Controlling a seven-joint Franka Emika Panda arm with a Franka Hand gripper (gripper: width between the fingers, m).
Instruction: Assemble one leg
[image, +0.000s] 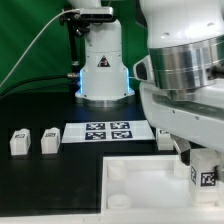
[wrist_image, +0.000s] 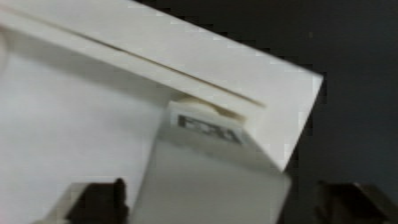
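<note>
My gripper (wrist_image: 221, 203) straddles a white leg (wrist_image: 210, 170). A narrow gap shows between the leg and each dark finger (wrist_image: 98, 203), so the jaws stand open around it. The leg's far end, with its marker tag (wrist_image: 210, 127), meets a corner of the white square panel (wrist_image: 80, 120). In the exterior view the leg (image: 205, 177) stands upright under the gripper at the panel's (image: 140, 190) corner on the exterior view's right. Two more legs (image: 18, 141) (image: 50, 139) lie at the exterior view's left.
The marker board (image: 108, 132) lies on the black table behind the panel. Another white leg (image: 165, 140) shows partly behind the arm. The arm's white base (image: 103, 70) stands at the back, with a green backdrop behind.
</note>
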